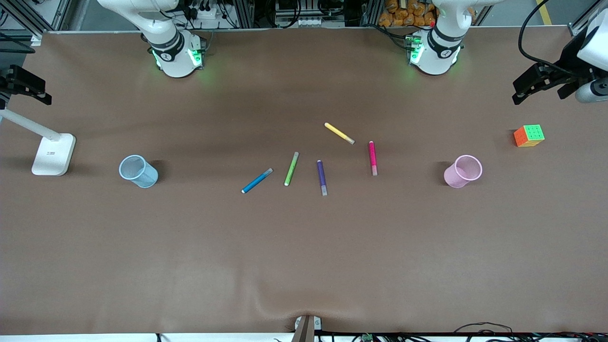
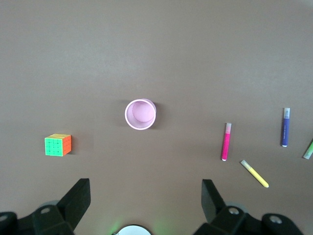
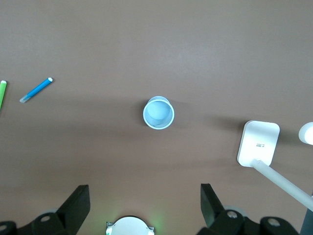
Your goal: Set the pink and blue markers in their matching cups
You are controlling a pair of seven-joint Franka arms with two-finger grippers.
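Observation:
The blue marker (image 1: pixel 257 181) and the pink marker (image 1: pixel 373 158) lie flat mid-table among other markers. The pale blue cup (image 1: pixel 138 171) stands upright toward the right arm's end. The pale pink cup (image 1: pixel 463 171) stands upright toward the left arm's end. Both grippers are at the edges of the front view. In the left wrist view my left gripper (image 2: pixel 145 188) is open and empty, high over the table near the pink cup (image 2: pixel 140 114) and pink marker (image 2: pixel 226 141). In the right wrist view my right gripper (image 3: pixel 144 191) is open and empty, high near the blue cup (image 3: pixel 158 112) and blue marker (image 3: pixel 36 90).
A green marker (image 1: pixel 291 168), a purple marker (image 1: pixel 322 177) and a yellow marker (image 1: pixel 339 133) lie between the blue and pink ones. A colour cube (image 1: pixel 528 136) sits at the left arm's end. A white lamp base (image 1: pixel 53 154) stands at the right arm's end.

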